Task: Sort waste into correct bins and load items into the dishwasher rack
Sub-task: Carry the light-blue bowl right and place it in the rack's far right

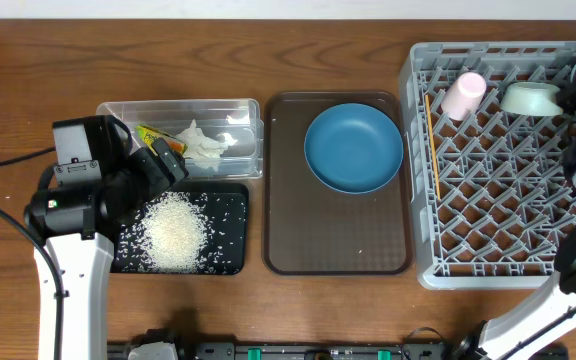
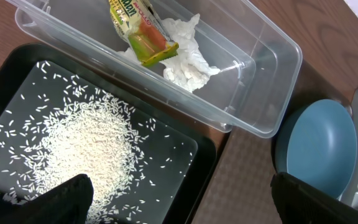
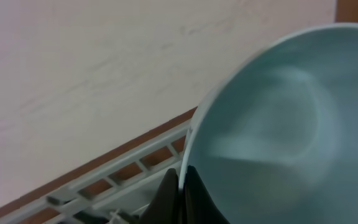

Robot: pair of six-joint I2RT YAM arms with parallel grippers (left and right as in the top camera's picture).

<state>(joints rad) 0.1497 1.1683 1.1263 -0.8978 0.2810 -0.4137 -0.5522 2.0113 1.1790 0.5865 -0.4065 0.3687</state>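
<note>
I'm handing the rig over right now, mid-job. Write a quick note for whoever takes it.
Left gripper: open, empty, over the black tray.
Right gripper: shut on the rim of the light blue bowl, at the far side of the rack.
Done: wrapper and tissue in the clear tub; rice in the black tray; pink cup and chopsticks in the rack.
Left: release the bowl into the rack, then load the blue plate, which sits on the brown tray. Two bowls are in view.

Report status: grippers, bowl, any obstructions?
Left gripper open, empty, over rice in black tray. Right gripper shut on light blue bowl at rack's far corner. Blue plate not yet loaded, on brown tray. No obstruction seen.
</note>
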